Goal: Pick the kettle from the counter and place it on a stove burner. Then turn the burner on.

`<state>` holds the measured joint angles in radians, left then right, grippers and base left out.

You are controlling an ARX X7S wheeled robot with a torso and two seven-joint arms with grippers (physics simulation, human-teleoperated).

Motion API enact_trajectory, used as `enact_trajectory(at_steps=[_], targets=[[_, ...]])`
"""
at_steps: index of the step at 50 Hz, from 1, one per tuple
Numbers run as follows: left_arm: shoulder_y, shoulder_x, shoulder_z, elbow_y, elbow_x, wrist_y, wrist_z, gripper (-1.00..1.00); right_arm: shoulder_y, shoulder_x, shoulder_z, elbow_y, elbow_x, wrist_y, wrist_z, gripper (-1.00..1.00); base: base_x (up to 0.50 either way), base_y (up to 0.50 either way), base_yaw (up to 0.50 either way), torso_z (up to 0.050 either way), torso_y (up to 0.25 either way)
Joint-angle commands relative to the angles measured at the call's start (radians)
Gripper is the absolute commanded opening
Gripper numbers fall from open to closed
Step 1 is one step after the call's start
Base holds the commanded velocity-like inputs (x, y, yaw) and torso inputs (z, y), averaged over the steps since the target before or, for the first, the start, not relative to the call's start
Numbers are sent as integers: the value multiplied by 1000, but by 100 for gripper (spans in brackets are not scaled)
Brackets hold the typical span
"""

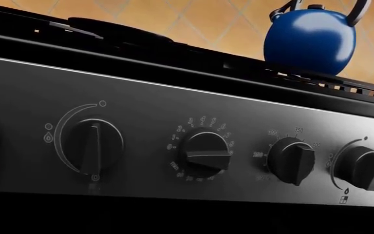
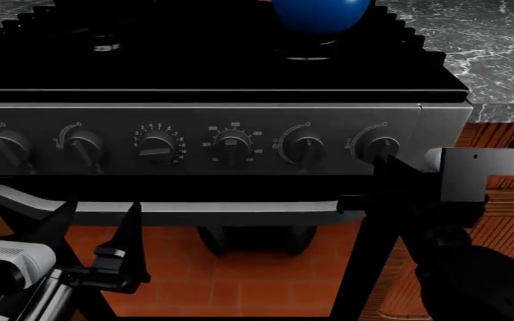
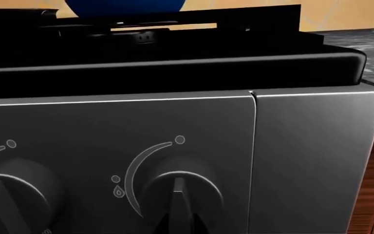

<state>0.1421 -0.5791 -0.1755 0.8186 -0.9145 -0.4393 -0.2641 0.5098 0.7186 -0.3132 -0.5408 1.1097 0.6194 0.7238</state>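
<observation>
Left gripper [image 2: 96, 231]: two matte black, blade-like tapered fingers mounted on a black block. Behind it sits a light grey, rounded rectangular wrist housing [image 2: 7, 262] with a ribbed top face, followed by a grey metallic cylindrical link.

Right arm: a pale grey flat bracket [image 2: 480, 162] with small dark screw holes, joined to a black angular housing and a bulky black, faintly speckled link [image 2: 484, 284].
</observation>
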Motion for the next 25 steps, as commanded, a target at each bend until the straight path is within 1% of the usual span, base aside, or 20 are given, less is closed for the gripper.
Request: enact_trajectory(at_steps=[1,10,25], targets=[[2,-1,3,-1,3,4,0,100,5,0,-6,-6,3,-4,-10,-100,0,0,0,0,0],[0,-2,5,0,1,5,-4,100,13,7,-19,-17,0,11,-9,-100,0,0,0,0,0],[0,-6,6,0,-1,8,-5,100,95,42,-93,-58,-22,122,-5,-100,0,0,0,0,0]])
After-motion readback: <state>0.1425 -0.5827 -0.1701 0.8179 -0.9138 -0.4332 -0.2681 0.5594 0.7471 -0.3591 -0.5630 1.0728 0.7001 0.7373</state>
